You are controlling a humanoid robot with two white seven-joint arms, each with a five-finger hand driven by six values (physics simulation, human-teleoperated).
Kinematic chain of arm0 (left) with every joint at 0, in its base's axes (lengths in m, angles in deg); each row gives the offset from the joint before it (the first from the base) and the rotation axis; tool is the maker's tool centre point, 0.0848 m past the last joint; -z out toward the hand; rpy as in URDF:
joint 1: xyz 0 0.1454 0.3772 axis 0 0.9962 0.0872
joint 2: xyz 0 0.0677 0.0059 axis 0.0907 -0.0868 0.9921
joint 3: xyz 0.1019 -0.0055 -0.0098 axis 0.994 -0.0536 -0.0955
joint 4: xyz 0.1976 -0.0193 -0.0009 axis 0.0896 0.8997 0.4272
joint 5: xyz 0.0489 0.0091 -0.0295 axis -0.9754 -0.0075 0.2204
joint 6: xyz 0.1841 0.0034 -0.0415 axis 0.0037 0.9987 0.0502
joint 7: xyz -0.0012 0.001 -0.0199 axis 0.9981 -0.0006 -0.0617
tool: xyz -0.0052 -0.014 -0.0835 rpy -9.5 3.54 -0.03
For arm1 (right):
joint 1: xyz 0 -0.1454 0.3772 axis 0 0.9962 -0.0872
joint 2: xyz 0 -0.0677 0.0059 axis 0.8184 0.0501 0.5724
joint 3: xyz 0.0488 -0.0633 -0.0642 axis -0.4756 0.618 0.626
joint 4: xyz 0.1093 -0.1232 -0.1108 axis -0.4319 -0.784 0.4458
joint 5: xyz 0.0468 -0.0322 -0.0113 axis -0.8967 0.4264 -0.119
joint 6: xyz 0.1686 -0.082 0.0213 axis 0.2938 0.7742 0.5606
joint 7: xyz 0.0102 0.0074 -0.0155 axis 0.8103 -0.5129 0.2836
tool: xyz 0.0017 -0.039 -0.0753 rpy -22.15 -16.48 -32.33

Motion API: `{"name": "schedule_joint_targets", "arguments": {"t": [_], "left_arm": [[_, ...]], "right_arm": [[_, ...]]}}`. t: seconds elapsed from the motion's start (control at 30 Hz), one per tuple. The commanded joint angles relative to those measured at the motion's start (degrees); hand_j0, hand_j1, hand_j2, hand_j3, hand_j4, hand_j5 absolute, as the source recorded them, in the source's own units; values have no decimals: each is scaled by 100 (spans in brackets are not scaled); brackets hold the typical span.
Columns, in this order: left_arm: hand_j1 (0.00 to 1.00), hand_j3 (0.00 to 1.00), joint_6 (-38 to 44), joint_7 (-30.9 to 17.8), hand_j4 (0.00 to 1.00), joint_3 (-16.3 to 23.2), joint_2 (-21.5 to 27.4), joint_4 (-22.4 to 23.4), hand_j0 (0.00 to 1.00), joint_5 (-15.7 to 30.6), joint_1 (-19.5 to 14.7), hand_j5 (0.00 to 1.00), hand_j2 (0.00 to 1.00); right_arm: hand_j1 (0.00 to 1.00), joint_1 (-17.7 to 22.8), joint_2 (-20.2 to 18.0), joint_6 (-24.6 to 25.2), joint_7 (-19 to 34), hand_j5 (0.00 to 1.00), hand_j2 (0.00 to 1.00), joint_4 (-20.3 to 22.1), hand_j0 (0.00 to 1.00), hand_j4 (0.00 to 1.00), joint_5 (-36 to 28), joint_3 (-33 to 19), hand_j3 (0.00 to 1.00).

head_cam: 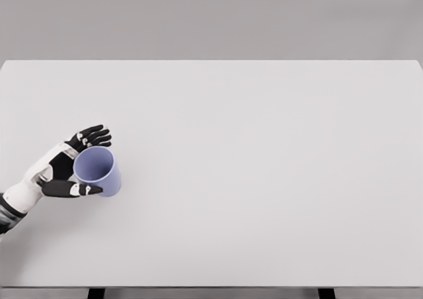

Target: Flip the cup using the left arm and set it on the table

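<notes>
1. At the left, the left hand (71,168) is open around the lilac cup (98,171), fingers (92,137) on its far side, thumb on its near side.
2. The cup sits at the left of the tabletop (264,180), its mouth tilted toward the viewer; whether it touches the surface is unclear.
3. I'd keep the hand open, then draw it back gently, clear of the cup.
4. No right hand shows.

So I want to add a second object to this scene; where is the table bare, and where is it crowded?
Nearly all of the white table is bare: the whole middle, the right half and the far edge. The only crowded spot is near the left edge, where the left hand is open around the blue cup.
</notes>
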Motion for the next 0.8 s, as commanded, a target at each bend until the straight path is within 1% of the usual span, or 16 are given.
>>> {"name": "schedule_joint_targets", "arguments": {"t": [0.0,0.27,0.4,0.57,0.67,0.77], "left_arm": [[100,100,0,0,100,-7,45,-23,100,-168,0,100,100],[100,100,0,0,100,-42,159,-84,100,-168,0,100,100],[100,100,0,0,100,-77,335,-330,100,-168,-18,100,100],[100,100,0,0,100,-121,379,-383,100,-168,-44,100,100],[100,100,0,0,100,-130,396,-532,100,-168,-26,100,100],[100,100,0,0,100,-227,546,-690,100,-168,-18,100,100]], "right_arm": [[100,0,0,0,1,100,100,-1,100,100,-1,0,100],[100,0,0,0,1,100,100,-1,100,100,-1,0,100],[100,0,0,0,1,100,100,-1,100,100,-1,0,100],[100,0,0,0,1,100,100,-1,100,100,-1,0,100],[100,0,0,0,1,100,100,-1,100,100,-1,0,100],[100,0,0,0,1,100,100,-1,100,100,-1,0,100]]}}
